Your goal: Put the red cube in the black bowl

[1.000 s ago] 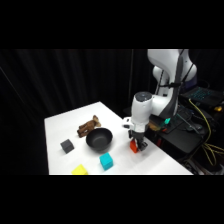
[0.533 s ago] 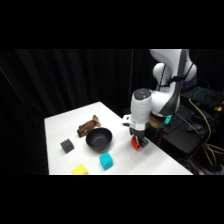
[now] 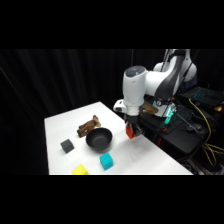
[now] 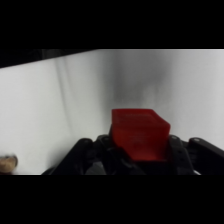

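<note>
Now the gripper [image 3: 132,131] hangs above the white table [image 3: 145,157], lifted clear of its surface, and it is clenched on the red cube [image 3: 130,132]. In the side view the cube shows as a small red-orange spot at the lower tip of the gripper, between the dark fingers, with bare table under it. In the wrist view the red cube [image 4: 140,135] fills the middle of the picture just above the black linkage, seated between the two fingers, one on each side of it; its top face and one cut corner are visible, and the white table lies blurred behind it.

Seen from the side, the black bowl [image 3: 98,138] stands on the table at about 9 o'clock from the gripper, near it but apart, a little lower in the picture. Its hollow looks dark and I cannot tell more of its inside. The cube is not over the bowl; it is beside it, toward 3 o'clock of the rim.

Around the bowl, the brown lumpy object [image 3: 88,125] lies at 11 o'clock, just beside the rim. A dark grey cube [image 3: 67,145] sits at 8 o'clock, apart from the bowl. A teal cube [image 3: 105,161] lies at 5 o'clock, near the bowl, and a yellow block [image 3: 79,170] lies at 7 o'clock at the table's near edge.
</note>
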